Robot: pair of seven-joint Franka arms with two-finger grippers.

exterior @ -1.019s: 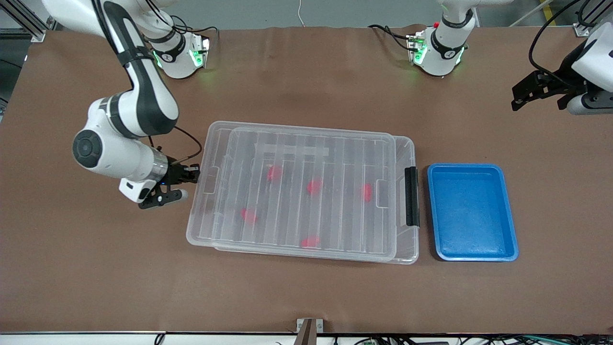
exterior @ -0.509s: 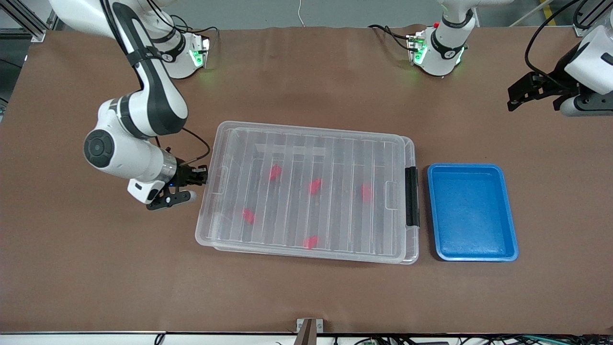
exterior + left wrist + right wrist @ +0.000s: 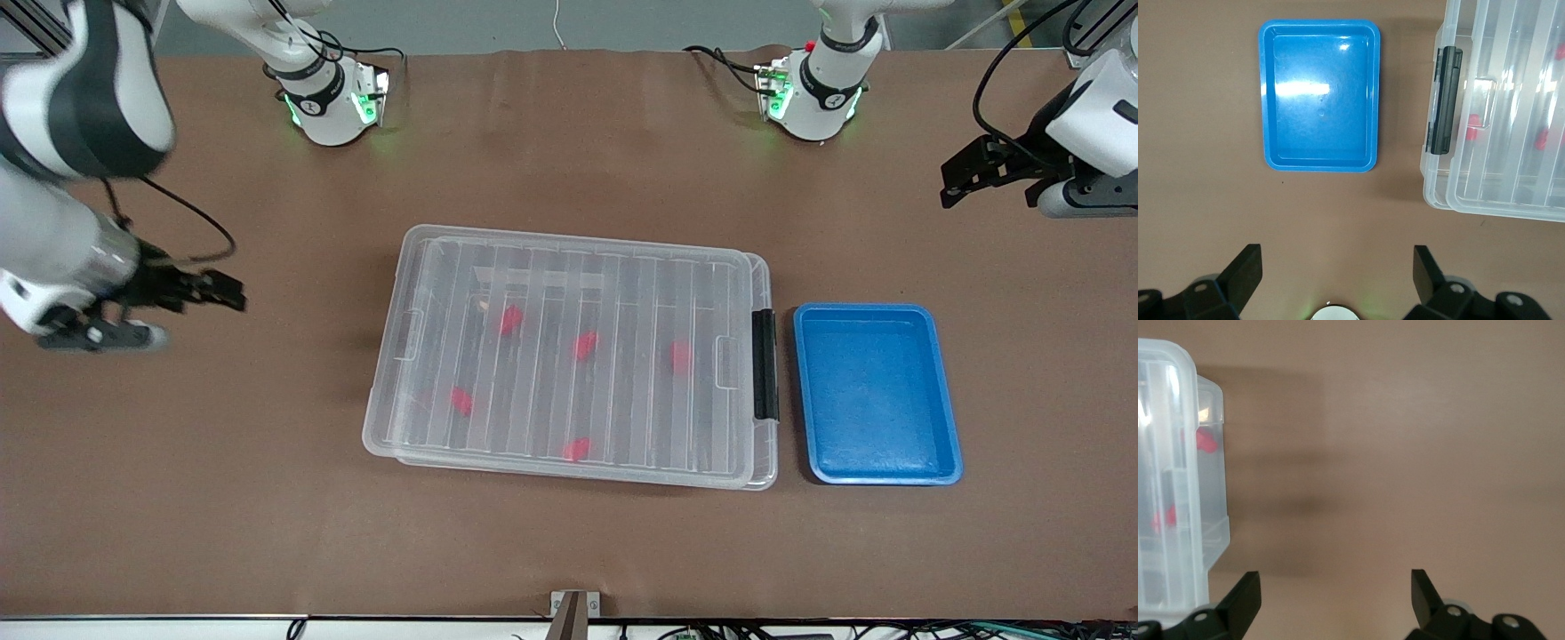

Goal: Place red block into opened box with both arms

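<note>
The box (image 3: 751,267) lies in the middle of the table with its ribbed clear lid (image 3: 569,267) flat on it and its black latch (image 3: 764,364) toward the left arm's end. Several red blocks show through the lid, one red block (image 3: 584,345) near the middle. My right gripper (image 3: 229,293) hangs open and holds nothing, over bare table between the box and the right arm's end. In the right wrist view the right gripper (image 3: 1335,587) is off the box's corner (image 3: 1208,473). My left gripper (image 3: 953,182) waits open over the left arm's end, also open and empty in the left wrist view (image 3: 1336,261).
A blue tray (image 3: 945,391) stands beside the box's latch end, toward the left arm's end; in the left wrist view the blue tray (image 3: 1271,100) holds nothing. The arms' bases (image 3: 329,98) stand along the table's edge farthest from the front camera.
The lid slid toward the left arm's end until it sat square on the box. My right gripper then opened, let go and pulled away toward the right arm's end. The left arm barely moved.
</note>
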